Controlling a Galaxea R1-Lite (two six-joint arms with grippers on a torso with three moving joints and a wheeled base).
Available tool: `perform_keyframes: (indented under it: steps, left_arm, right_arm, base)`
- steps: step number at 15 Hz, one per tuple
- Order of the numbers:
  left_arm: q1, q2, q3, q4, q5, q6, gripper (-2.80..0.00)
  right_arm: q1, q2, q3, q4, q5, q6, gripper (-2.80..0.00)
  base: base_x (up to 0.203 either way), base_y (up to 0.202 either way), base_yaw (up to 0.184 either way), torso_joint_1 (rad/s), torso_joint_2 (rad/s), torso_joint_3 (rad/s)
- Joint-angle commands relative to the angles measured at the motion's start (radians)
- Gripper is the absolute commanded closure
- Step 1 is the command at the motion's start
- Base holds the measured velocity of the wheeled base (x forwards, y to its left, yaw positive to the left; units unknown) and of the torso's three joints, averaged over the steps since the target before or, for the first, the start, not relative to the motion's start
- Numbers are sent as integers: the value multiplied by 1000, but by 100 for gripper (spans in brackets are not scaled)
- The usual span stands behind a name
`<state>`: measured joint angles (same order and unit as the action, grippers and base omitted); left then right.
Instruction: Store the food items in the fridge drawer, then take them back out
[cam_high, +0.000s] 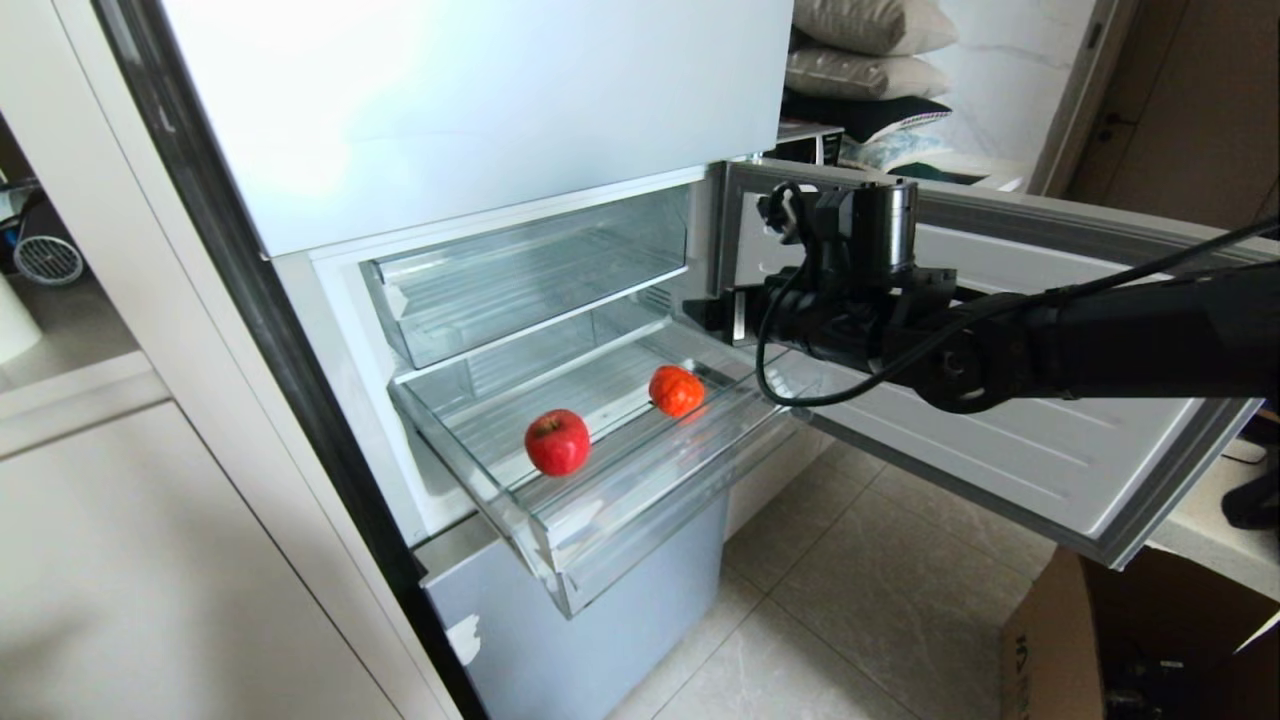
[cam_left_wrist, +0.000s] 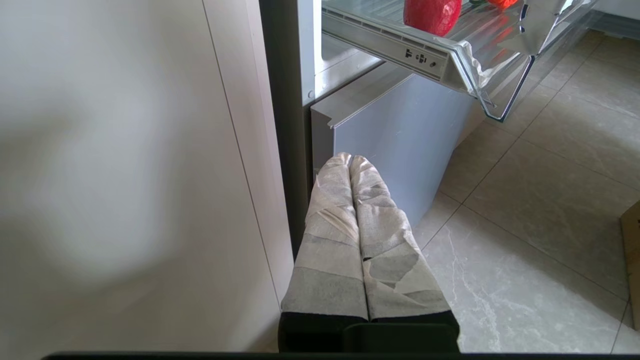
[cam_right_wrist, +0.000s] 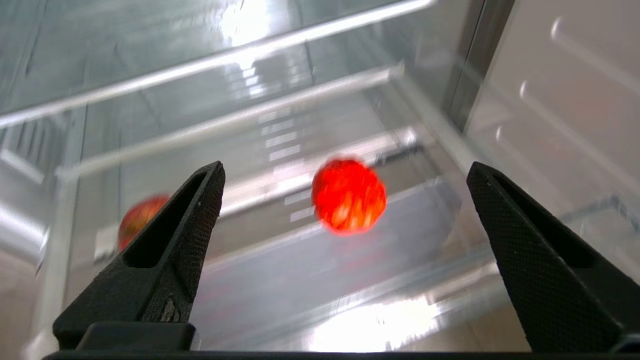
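The black right tool (cam_right_wrist: 345, 170) is hanging with its jaws spread wide above the orange-red lumpy food piece (cam_right_wrist: 349, 196) — both red pieces are lying in the pulled-out clear plastic fridge drawer (cam_high: 640, 480), seemingly just stored — while the tape-wrapped left tool (cam_left_wrist: 350, 162) is idling together, low by the fridge.

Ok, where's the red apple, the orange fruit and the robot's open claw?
red apple (cam_high: 557, 441), head view, middle of its front skin.
orange fruit (cam_high: 676, 390), head view, centre of its rounded side.
right gripper (cam_right_wrist: 345, 172), right wrist view, gap midway between its spread fingertips.
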<state>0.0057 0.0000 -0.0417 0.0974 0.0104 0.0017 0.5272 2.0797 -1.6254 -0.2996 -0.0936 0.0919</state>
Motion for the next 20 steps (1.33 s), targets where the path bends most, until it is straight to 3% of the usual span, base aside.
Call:
perform_keyframes:
  steps: [1, 8, 11, 14, 16, 20]
  left_arm:
    - [0, 2, 0, 1, 0, 0, 0]
    - [0, 2, 0, 1, 0, 0, 0]
    - [0, 2, 0, 1, 0, 0, 0]
    - [0, 2, 0, 1, 0, 0, 0]
    - [0, 2, -1, 1, 0, 0, 0]
    - [0, 2, 0, 1, 0, 0, 0]
  right_arm:
    - [16, -105, 104, 3, -8, 3, -280]
    - [66, -184, 242, 5, -34, 24, -280]
    - [65, -228, 285, 38, -127, 49, -280]
    - [63, -313, 376, 115, -137, 49, -280]
    - [63, -310, 408, 140, -85, 70, -280]
    - [55, -216, 376, 233, 78, 205, -280]
  base:
    - [0, 0, 0, 0, 0, 0]
    - [0, 0, 0, 0, 0, 0]
    - [0, 0, 0, 0, 0, 0]
    - [0, 0, 0, 0, 0, 0]
    - [0, 0, 0, 0, 0, 0]
    - [0, 0, 0, 0, 0, 0]
